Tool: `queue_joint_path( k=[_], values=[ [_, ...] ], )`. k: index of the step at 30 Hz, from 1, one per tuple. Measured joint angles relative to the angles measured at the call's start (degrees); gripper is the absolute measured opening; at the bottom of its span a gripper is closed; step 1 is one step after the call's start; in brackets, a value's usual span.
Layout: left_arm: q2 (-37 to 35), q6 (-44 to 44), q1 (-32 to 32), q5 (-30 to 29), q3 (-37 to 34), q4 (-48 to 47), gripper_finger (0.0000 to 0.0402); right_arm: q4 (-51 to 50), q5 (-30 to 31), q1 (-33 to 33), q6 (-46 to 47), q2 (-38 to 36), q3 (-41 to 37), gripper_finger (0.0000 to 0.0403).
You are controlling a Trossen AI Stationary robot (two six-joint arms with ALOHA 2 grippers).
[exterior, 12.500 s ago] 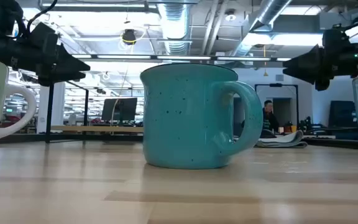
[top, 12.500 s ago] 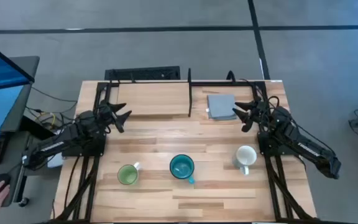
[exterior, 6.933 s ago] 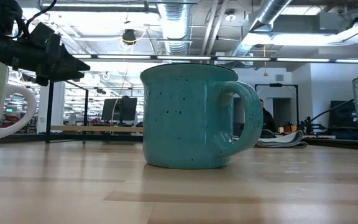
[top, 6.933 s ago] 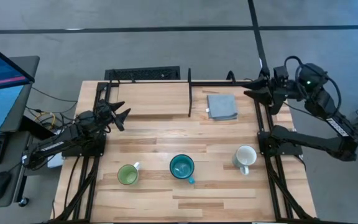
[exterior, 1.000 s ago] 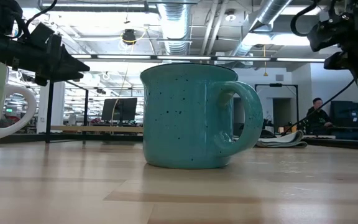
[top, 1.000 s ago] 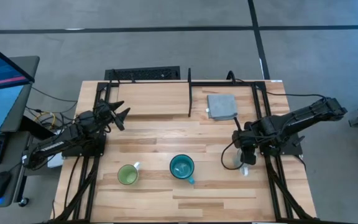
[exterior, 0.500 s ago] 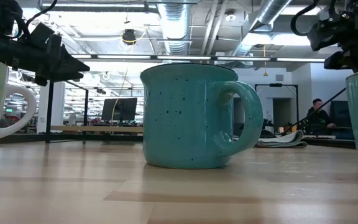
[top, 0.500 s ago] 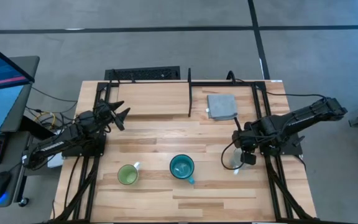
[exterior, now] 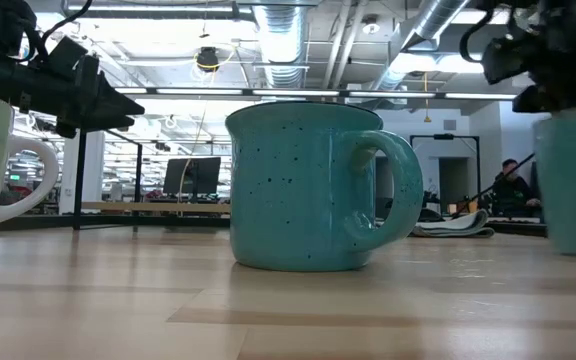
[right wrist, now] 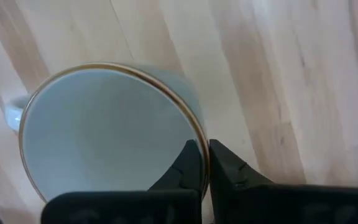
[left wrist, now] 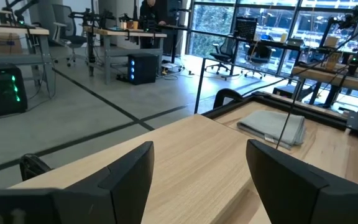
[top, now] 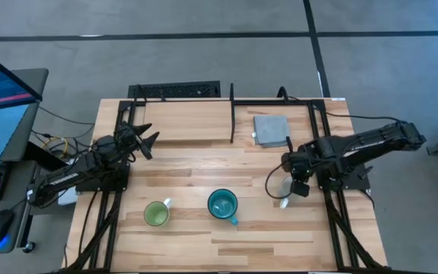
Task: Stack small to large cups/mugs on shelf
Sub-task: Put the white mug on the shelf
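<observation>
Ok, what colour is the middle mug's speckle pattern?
Teal mug with small dark speckles, clearest in the low view.

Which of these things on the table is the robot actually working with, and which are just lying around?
Part of the job:
white mug, pinched at its rim by the right gripper
green mug
teal mug
shelf

Just lying about:
grey folded cloth
left gripper, jaws open, waiting

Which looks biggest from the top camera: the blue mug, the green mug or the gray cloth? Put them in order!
1. Gray cloth, which covers the most space.
2. Teal blue mug.
3. Light green mug, a little smaller than the teal one.

All three lie at similar heights under the camera, so the order seems fair.
</observation>
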Motion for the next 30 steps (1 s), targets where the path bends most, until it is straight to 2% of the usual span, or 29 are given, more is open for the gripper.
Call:
queue_joint_path(
  k=[8,14,20,30],
  values=[
    [0.0,0.0,0.0,0.0,0.0,0.0,0.0247,-0.1,-0.2,-8.4,-6.8,0.0,8.2,0.0021],
    [0.0,0.0,0.0,0.0,0.0,0.0,0.0247,-4.8,1.7,-14.9,-15.3,6.1,19.9,0.0021],
    [0.0,0.0,0.0,0.0,0.0,0.0,0.0247,-12.8,5.4,-20.9,-25.0,18.6,36.8,0.0021],
    [0.0,0.0,0.0,0.0,0.0,0.0,0.0247,-23.6,5.4,-26.8,-36.2,39.5,72.4,0.0021]
  ],
)
